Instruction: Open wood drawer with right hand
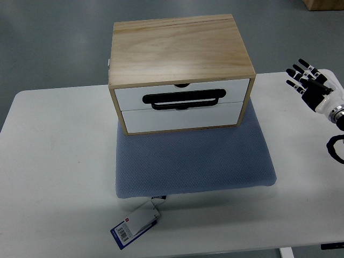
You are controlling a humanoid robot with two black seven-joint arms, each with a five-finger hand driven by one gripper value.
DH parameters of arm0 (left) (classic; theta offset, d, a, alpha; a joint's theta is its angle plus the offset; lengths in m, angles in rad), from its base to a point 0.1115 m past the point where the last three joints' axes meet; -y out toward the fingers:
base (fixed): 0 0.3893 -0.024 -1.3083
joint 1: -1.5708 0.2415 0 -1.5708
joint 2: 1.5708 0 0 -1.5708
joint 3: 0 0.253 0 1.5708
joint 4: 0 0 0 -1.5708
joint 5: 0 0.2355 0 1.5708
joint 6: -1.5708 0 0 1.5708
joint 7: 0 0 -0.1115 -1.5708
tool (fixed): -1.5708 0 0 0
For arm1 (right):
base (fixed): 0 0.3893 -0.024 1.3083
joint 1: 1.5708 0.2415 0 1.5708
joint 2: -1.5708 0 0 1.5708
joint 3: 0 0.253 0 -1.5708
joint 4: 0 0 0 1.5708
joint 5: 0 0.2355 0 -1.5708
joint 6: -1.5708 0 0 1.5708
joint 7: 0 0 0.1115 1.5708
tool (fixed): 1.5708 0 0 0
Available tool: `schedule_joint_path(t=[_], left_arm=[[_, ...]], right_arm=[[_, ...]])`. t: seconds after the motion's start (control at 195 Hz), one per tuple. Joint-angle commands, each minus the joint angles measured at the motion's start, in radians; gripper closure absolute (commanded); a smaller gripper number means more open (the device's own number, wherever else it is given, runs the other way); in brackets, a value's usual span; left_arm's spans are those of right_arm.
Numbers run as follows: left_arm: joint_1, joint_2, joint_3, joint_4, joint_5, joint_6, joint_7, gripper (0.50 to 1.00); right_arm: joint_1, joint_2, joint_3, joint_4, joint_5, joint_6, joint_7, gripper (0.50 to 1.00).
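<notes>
A light wooden drawer box (180, 51) stands on a blue-grey cushion (193, 161) in the middle of the white table (54, 161). Its front holds two white drawers, both closed, with a black handle (185, 100) across the upper drawer (183, 92) and the lower drawer (180, 117) beneath it. My right hand (307, 79) hovers at the table's far right edge, well to the right of the box, fingers spread and holding nothing. The left arm is out of view.
A white and blue tag (136, 226) hangs from the cushion's front edge near the table's front. A black cable loop (336, 149) shows at the right edge below my wrist. Grey floor lies beyond the table.
</notes>
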Motion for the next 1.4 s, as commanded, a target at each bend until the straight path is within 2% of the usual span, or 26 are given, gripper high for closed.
schedule_joint_path(t=[0.0, 1.393], left_arm=[[0.0, 0.0, -0.002, 0.001, 0.0, -0.001, 0.001, 0.5], [0.003, 0.0, -0.004, 0.003, 0.0, 0.004, 0.001, 0.5]], right_arm=[[0.0, 0.0, 0.001, 0.001, 0.0, 0.0, 0.0, 0.568], [0.016, -0.019, 0.018, -0.01, 0.004, 0.026, 0.0, 0.566]])
